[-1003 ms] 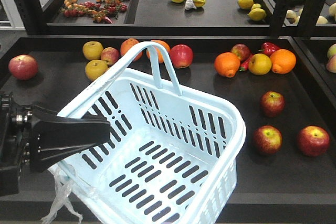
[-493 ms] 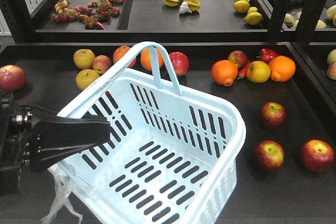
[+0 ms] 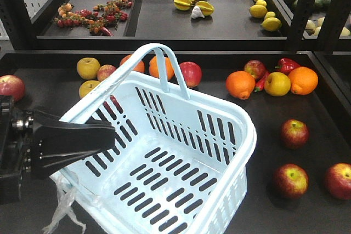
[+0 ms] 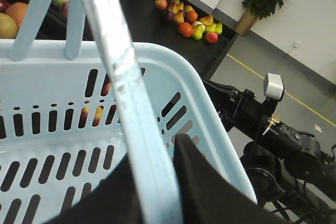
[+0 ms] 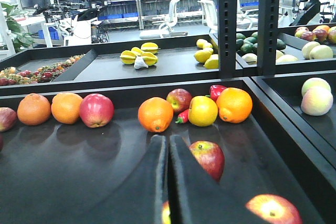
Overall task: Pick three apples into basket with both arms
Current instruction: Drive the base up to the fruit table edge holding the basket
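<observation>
Basket (image 3: 219, 104) hangs tilted and empty, its handle clamped in the left gripper (image 3: 107, 135), presumably to present the opening beside the fruit. Right gripper (image 5: 168, 140) hovers, fingers pressed together on nothing, pointed at the three apples (image 3: 290, 181) lying on the shelf (image 3: 258, 146) right of the basket. Against half a second ago, those apples sit lower and further right in the front view; basket and left gripper unchanged.

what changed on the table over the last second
The fruit slid in the front view. The three apples at right drifted down and rightward, and the far-left apple drifted toward the edge, so the camera seems to have moved in. The basket stayed put in frame, empty, with the left gripper clamped on its handle. Nothing was picked or released.
</observation>
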